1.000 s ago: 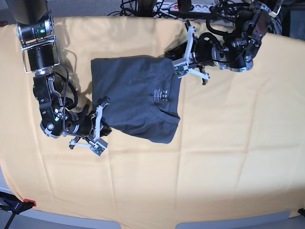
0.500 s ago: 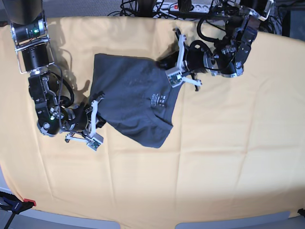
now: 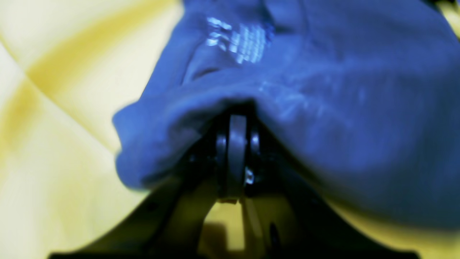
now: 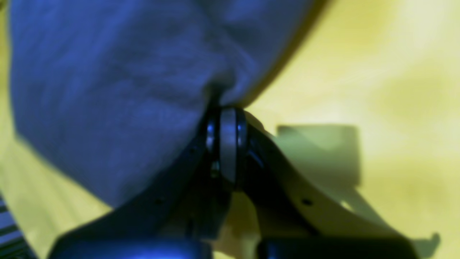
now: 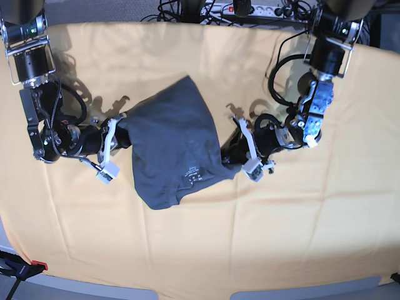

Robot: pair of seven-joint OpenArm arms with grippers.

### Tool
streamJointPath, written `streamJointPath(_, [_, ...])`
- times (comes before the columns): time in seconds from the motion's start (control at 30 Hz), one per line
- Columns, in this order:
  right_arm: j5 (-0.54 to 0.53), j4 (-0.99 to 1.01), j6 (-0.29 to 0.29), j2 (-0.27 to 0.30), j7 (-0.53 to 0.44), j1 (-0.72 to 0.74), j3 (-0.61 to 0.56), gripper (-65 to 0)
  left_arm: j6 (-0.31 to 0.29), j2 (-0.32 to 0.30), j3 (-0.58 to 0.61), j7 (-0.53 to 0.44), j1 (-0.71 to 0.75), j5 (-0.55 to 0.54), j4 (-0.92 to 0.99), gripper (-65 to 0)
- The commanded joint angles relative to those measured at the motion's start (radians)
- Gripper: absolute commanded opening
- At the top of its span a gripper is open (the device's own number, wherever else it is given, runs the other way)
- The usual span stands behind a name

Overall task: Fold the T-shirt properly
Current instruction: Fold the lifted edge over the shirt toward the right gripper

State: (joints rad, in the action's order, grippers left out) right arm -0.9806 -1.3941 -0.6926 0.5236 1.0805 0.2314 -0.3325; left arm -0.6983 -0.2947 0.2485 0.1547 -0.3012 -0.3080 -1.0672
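Observation:
The dark blue-grey T-shirt (image 5: 172,140) lies bunched and folded on the cloth in the middle of the base view, its pale neck label (image 5: 190,174) toward the front. My left gripper (image 5: 229,155) is at the shirt's right edge, shut on the fabric. In the left wrist view the T-shirt (image 3: 323,108) drapes over the left gripper (image 3: 235,118), with the label (image 3: 237,39) blurred above. At the shirt's left edge my right gripper (image 5: 120,124) is also shut on it. The right wrist view shows the right gripper (image 4: 227,109) pinching the T-shirt (image 4: 107,90) at its hem.
A yellow-orange table cloth (image 5: 281,231) covers the whole table. Cables and a power strip (image 5: 237,9) run along the back edge. A clamp with a red tip (image 5: 25,267) sits at the front left corner.
Both grippers stayed shut on the shirt. The left one came toward the front and the right one went toward the back, so the shirt turned and its label now lies nearer the front.

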Motion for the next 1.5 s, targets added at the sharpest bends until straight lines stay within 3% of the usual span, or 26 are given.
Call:
streamJointPath(0.0, [0.0, -0.021, -0.006, 0.009, 0.021, -0.009, -0.002, -65.0, 0.01, 0.015, 0.0, 0.002, -0.029, 0.054, 0.037, -65.0])
streamJointPath(0.17, [-0.018, -0.126, -0.006, 0.009, 0.021, -0.079, 0.0, -65.0, 0.01, 0.091, 0.0, -0.159, -0.1, 0.188, 0.194, -65.0])
streamJointPath(0.33, [0.023, -0.267, -0.006, 0.009, 0.044, -0.144, 0.001, -65.0, 0.007, 0.092, 0.0, -0.167, -0.166, 0.23, 0.211, -65.0])
streamJointPath(0.43, [0.18, -0.343, 0.096, 0.011, 0.048, -0.154, 0.01, -65.0, 0.0, 0.063, 0.0, -0.102, -0.22, 0.208, 0.209, -65.0])
streamJointPath(0.57, [0.347, -0.419, 0.208, 0.012, 0.047, -0.155, 0.062, -65.0, 0.0, 0.008, -0.001, 0.05, -0.274, 0.04, 0.18, -65.0])
streamJointPath(0.67, [0.368, -0.425, 0.251, 0.012, 0.047, -0.154, 0.128, -65.0, 0.0, -0.04, -0.002, 0.246, -0.293, -0.147, 0.117, -65.0])
streamJointPath(0.73, [0.323, -0.425, 0.267, 0.011, 0.045, -0.154, 0.184, -65.0, 0.0, -0.075, -0.01, 0.367, -0.292, -0.278, 0.061, -65.0])
streamJointPath(0.8, [0.223, -0.425, 0.217, 0.008, 0.039, -0.154, 0.252, -65.0, 0.0, -0.101, -0.034, 0.488, -0.292, -0.423, 0.008, -65.0])
streamJointPath(0.97, [-0.172, -0.425, -0.006, 0.005, 0.044, -0.161, 0.393, -65.0, 0.0, -0.103, -0.145, 0.775, -0.292, -0.859, -0.093, -65.0])
streamJointPath(1.07, [-0.336, -0.424, -0.006, -0.011, 0.095, -0.177, 0.403, -65.0, 0.0, -0.086, -0.175, 0.915, -0.287, -1.006, -0.099, -65.0])
streamJointPath(1.17, [-0.361, -0.423, -0.006, -0.066, 0.154, -0.205, 0.403, -65.0, 0.0, -0.041, -0.175, 0.973, -0.261, -1.051, -0.099, -65.0])
streamJointPath(1.3, [-0.328, -0.423, -0.006, -0.135, 0.154, -0.249, 0.402, -65.0, 0.0, 0.034, -0.175, 0.969, -0.21, -1.046, -0.098, -65.0])
streamJointPath(1.47, [-0.22, -0.422, -0.006, -0.192, 0.151, -0.304, 0.402, -65.0, 0.0, 0.119, -0.175, 0.944, -0.127, -0.891, -0.098, -65.0])
